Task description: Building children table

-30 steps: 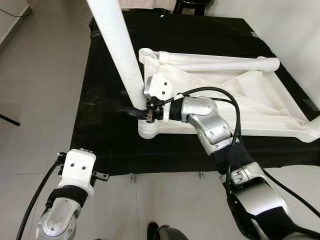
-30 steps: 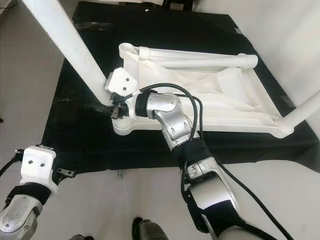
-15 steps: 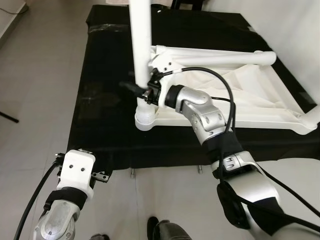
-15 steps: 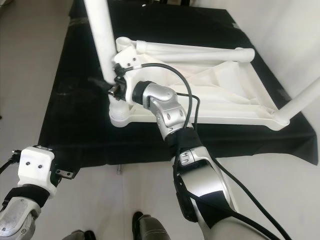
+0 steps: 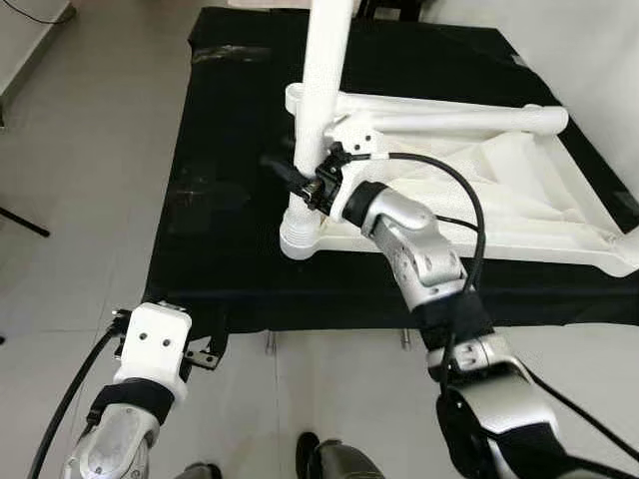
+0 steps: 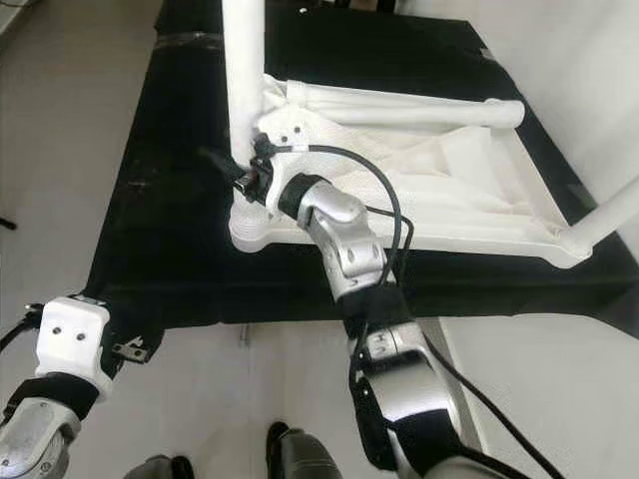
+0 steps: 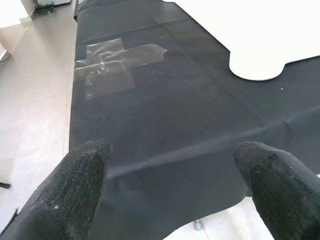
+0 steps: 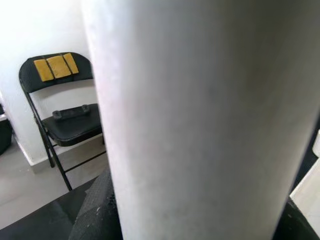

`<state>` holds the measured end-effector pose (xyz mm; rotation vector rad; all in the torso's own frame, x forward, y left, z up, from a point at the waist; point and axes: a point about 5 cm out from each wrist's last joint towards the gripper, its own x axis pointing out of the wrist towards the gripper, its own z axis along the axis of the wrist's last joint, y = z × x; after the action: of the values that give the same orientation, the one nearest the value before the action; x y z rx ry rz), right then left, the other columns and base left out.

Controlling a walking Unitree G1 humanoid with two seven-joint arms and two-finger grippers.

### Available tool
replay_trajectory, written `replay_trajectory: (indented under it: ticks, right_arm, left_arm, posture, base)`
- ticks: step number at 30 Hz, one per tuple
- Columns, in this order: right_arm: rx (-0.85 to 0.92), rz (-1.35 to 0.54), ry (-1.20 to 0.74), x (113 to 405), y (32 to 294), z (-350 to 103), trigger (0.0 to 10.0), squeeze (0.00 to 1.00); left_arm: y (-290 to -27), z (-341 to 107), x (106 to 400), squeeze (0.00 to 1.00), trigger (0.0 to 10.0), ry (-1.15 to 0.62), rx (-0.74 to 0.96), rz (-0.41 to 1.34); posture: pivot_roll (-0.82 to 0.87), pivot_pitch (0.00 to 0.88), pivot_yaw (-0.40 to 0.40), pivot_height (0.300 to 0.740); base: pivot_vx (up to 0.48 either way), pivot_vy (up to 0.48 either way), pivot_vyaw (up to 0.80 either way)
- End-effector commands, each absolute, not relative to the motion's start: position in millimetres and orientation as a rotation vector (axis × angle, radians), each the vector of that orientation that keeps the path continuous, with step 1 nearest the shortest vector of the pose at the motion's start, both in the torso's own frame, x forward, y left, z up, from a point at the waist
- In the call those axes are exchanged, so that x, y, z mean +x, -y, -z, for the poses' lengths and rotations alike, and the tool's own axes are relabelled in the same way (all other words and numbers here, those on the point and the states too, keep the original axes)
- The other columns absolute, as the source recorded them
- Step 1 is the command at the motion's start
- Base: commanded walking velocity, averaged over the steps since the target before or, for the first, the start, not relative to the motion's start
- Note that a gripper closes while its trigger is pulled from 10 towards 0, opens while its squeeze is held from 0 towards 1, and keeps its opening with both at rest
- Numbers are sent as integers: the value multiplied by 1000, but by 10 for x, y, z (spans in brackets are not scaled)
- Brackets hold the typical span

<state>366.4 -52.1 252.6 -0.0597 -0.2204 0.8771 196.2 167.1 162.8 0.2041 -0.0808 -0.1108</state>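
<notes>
A white plastic children's table [image 5: 479,190] lies upside down on a black mat [image 5: 220,230] spread over a raised work table. Its underside shows raised ribs and a round socket at each corner. One white table leg [image 5: 324,90] stands nearly upright in the corner socket nearest the mat's taped side; a second leg [image 5: 454,122] lies flat along the table's far rim, and a third [image 6: 609,215] rises from the corner on the robot's right.

The right hand [image 5: 300,182] is clamped around the standing leg just above its socket, black fingers [image 5: 278,166] on either side of the tube. In the right wrist view the leg [image 8: 200,120] stands just before the lens, with a black folding chair [image 8: 65,115] bearing yellow patches against the wall beyond.

The left hand [image 7: 175,190] hovers with fingers [image 7: 75,185] spread wide and holding nothing, over the mat's near edge, well apart from the table. Between that hand and the table's corner [image 7: 257,62] the mat lies bare but for clear tape strips [image 7: 115,62]. No writing can be read.
</notes>
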Motion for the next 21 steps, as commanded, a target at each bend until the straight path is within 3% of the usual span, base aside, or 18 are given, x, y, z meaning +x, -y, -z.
replay_trajectory:
  ticks: [1,5,21]
  right_arm:
    - [-36,-893,16,3638,540,-2054,10000,0]
    - [-116,-1124,62,3398,446,-2006,10000,0]
    - [-267,-1201,6,3400,549,-2039,10000,0]
  left_arm:
    - [-1644,-1614,1939,0,10000,68,201,118]
    - [-1651,-1606,1943,0,10000,65,206,117]
    - [-1642,-1591,1919,0,10000,58,205,121]
  posture:
    - [-195,301,-136,740]
    - [-189,296,-128,740]
    - [-188,286,-133,740]
  base:
    - [0,0,0]
    - [0,0,0]
    - [0,0,0]
